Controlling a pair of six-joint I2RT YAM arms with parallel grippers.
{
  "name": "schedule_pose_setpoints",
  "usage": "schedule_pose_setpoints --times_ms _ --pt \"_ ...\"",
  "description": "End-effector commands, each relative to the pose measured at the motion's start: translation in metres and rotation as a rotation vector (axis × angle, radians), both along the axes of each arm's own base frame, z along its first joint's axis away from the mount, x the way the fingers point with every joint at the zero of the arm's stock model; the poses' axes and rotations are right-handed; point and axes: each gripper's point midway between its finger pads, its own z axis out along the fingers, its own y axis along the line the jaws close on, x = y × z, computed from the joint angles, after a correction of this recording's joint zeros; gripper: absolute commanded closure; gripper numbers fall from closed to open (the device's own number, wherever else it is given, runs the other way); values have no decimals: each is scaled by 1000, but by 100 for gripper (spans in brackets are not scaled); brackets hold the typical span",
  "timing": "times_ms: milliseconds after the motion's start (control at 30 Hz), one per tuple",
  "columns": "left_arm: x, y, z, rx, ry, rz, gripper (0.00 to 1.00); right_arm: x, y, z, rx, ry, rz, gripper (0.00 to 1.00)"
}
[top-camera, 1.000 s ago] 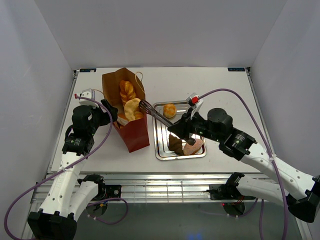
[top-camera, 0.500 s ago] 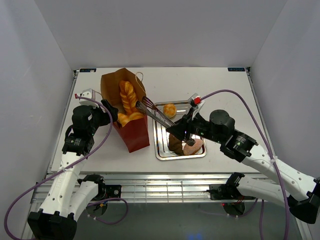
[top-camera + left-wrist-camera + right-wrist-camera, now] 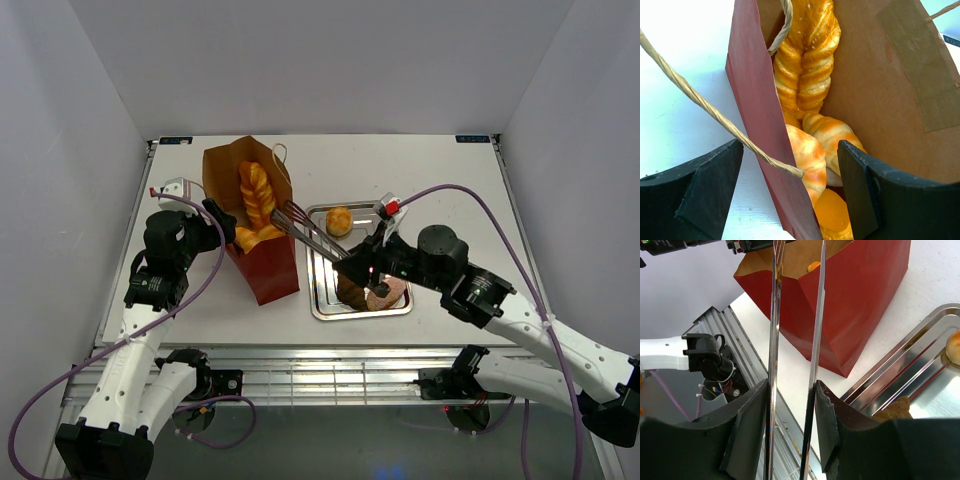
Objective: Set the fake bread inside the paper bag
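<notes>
The red paper bag (image 3: 266, 272) stands open left of the tray. It holds a braided loaf (image 3: 255, 195) and a croissant (image 3: 258, 237). My left gripper (image 3: 222, 222) is open, its fingers straddling the bag's left wall (image 3: 755, 100), with the loaf (image 3: 805, 60) and croissant (image 3: 807, 155) just inside. My right gripper (image 3: 370, 270) is shut on the metal tongs (image 3: 315, 235). The tong tips are empty at the bag's right rim. A round roll (image 3: 339, 220), a dark brown pastry (image 3: 350, 292) and a pinkish one (image 3: 392, 293) lie on the tray.
The shallow silver tray (image 3: 318, 295) sits right of the bag, its edge also in the right wrist view (image 3: 900, 372). A cord handle (image 3: 700, 102) crosses the left wrist view. The right wrist view shows the tongs (image 3: 816, 340) pointing at the bag (image 3: 860, 295).
The tongs held a round roll over the bag; the roll is now out of the tongs and down in the bag. The tongs and right gripper have stayed nearly in place.
</notes>
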Motion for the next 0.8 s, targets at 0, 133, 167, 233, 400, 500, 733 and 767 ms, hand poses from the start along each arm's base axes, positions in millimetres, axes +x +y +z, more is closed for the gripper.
schedule_pose_setpoints --times_ms 0,133,167,233,400,500,733,767 --pt "-2 -3 0 -7 -3 -13 14 1 -4 15 37 -60 -20 54" --pt "-2 -3 -1 -6 0 -14 14 6 -16 22 57 -65 -86 54" --pt "-2 -3 -1 -6 0 -13 14 7 -18 21 59 -64 -102 54" --pt "-3 -3 0 -6 -3 -13 14 12 -27 27 79 -70 -158 54" --pt "-2 -2 0 -5 -4 -10 14 18 -44 24 83 -57 -249 54" --pt "-2 -2 -1 -5 -2 -10 14 21 -52 14 66 -25 -300 54" --pt "-2 -2 -1 -5 0 -12 14 25 -79 -16 61 40 -436 53" --pt "-2 -2 0 -6 -3 -12 14 26 -83 -20 59 47 -458 52"
